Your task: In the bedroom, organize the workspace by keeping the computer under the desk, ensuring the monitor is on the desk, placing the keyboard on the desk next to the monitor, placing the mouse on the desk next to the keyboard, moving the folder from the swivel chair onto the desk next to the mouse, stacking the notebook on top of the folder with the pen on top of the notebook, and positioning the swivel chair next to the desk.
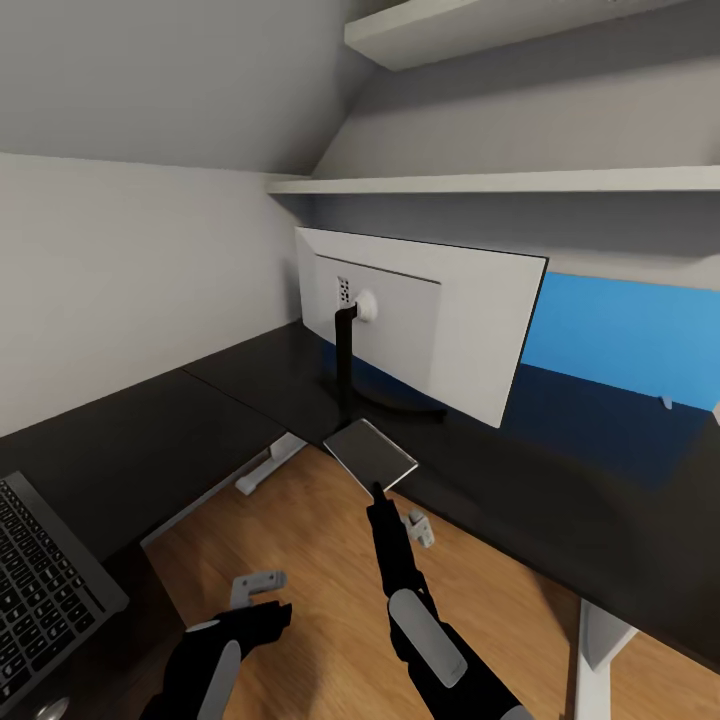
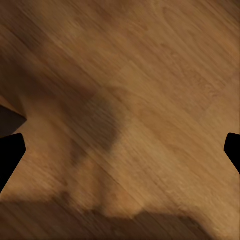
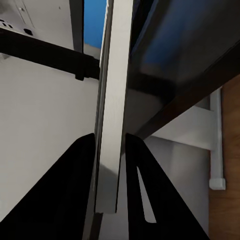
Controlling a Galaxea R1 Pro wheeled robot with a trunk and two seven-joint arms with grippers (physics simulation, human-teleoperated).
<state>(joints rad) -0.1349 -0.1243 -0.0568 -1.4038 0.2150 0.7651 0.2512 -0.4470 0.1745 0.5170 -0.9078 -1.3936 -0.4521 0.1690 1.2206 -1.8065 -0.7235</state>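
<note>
One monitor [image 1: 455,320], one keyboard [image 1: 40,590]

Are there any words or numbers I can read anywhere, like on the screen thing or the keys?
None can be read.
Keyboard: the keys carry pale marks, too small and blurred to read.
Monitor: its pale back faces the camera, with a small dark port panel but no legible label or brand.
Desk, shelves and flat grey plate in the right gripper: no writing.
</note>
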